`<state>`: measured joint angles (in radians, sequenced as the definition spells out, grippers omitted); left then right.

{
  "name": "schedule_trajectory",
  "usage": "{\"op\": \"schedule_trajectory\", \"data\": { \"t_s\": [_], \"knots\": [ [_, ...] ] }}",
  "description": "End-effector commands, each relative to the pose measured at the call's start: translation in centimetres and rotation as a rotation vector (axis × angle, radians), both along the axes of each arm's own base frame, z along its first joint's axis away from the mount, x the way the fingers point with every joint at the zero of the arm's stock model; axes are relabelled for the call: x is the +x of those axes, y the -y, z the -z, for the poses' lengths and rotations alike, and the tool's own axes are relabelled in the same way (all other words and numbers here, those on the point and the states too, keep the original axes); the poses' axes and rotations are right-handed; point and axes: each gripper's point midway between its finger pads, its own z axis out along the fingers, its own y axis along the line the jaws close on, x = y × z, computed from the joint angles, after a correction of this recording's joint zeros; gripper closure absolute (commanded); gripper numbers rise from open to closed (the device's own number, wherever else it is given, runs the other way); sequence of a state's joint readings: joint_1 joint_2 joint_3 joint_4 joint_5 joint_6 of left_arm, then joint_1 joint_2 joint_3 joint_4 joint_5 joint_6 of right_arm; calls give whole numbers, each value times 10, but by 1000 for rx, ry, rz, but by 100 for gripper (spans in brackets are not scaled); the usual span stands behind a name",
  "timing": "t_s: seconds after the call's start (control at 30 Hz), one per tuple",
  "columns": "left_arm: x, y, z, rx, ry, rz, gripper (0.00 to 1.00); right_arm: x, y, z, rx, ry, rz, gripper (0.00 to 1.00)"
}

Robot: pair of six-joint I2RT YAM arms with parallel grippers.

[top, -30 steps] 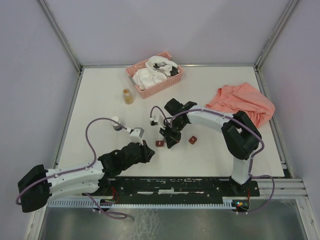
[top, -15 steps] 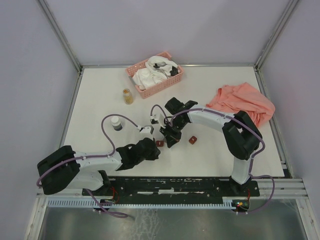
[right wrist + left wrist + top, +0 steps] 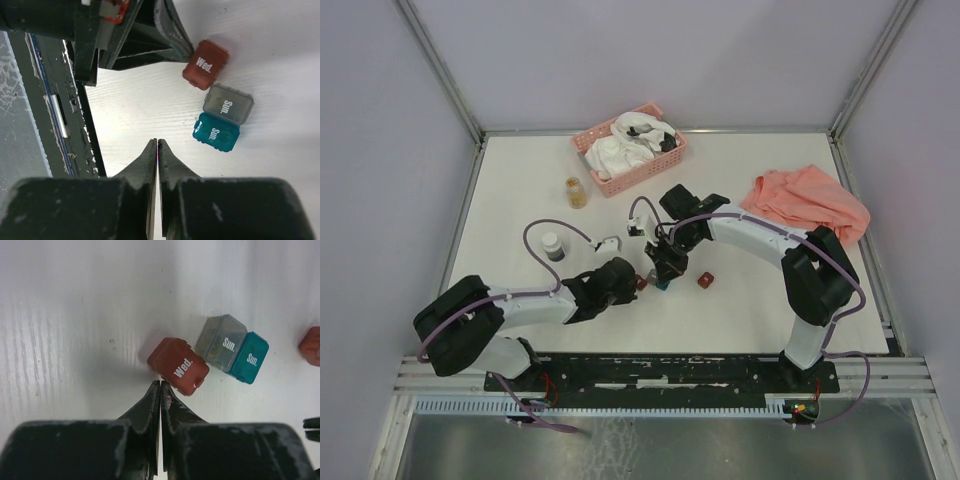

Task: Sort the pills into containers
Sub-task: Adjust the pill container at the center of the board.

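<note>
Compared with a second before, the left arm is found swung in from the near-left of the table towards its middle. Its left tool, pressed together and empty, is now set right at the near corner of the dark red box marked Wed.. The right tool is likewise closed on nothing and is held over bare table just beside the teal box. The grey box and the teal one are seen touching side by side, with the Wed. box just beside the grey. These boxes are judged to be light, stiff, smooth plastic that will skid when nudged, so each would best be taken across two flat opposite sides, low down and clear of the lid. The wrist views give the lid lettering and a possibly yellowish content in the grey box, too blurred to confirm. The top view shows the second dark red box lying apart and the jar of pills standing well away, near the pink basket.
</note>
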<state>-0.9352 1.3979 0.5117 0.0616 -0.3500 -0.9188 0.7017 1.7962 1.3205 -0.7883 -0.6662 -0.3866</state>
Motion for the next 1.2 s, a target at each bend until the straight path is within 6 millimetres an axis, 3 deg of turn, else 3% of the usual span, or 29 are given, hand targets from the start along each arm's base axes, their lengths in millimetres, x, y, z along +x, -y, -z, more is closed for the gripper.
{"op": "schedule_trajectory", "data": {
  "t_s": [0.0,0.6,0.87,1.0,1.17],
  "knots": [
    [27,5,-19,-16,64,-32,94,-1,-4,-15,42,5,-11,90],
    [56,33,-23,-62,64,69,91,6,1,-21,100,-70,66,86],
    [64,20,-53,-82,149,65,85,10,6,-39,190,6,38,66],
    [51,12,-81,-89,242,162,73,8,7,-47,244,75,5,53],
    [28,-8,-114,-130,402,240,41,-4,3,-50,390,222,-152,29]
  ]
}}
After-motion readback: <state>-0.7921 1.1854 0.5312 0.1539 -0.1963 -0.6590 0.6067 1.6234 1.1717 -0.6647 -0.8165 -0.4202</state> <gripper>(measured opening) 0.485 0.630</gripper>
